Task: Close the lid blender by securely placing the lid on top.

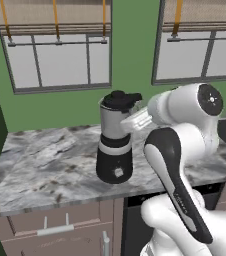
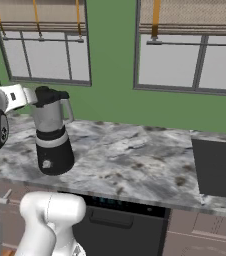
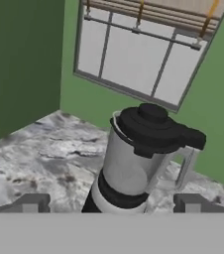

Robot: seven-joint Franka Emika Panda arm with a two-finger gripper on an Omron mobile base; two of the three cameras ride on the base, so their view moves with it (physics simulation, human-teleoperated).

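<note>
The blender [image 1: 114,145] [image 2: 52,135] [image 3: 126,168] stands upright on the marble counter [image 1: 50,155], black base down and jar handle toward the right. The black lid [image 1: 119,99] [image 2: 47,95] [image 3: 153,128] rests on the jar mouth, knob up, its tab over the handle side. A thin strip of the jar's rim shows at the lid's left edge in the hand view. My gripper [image 3: 112,204] is open, its fingertips [image 3: 32,203] spread wide with nothing between them, drawn back from the lid and a little above it. My white hand [image 1: 136,120] [image 2: 19,96] hovers just beside the jar's top.
The green wall with two windows [image 1: 60,60] [image 2: 190,65] runs behind the counter. A dark wall [image 3: 20,59] closes the left end. A dark cooktop [image 2: 217,167] lies at the counter's right, a dishwasher [image 2: 120,220] and drawers [image 1: 55,225] below. Bare counter [image 2: 135,155] stretches right of the blender.
</note>
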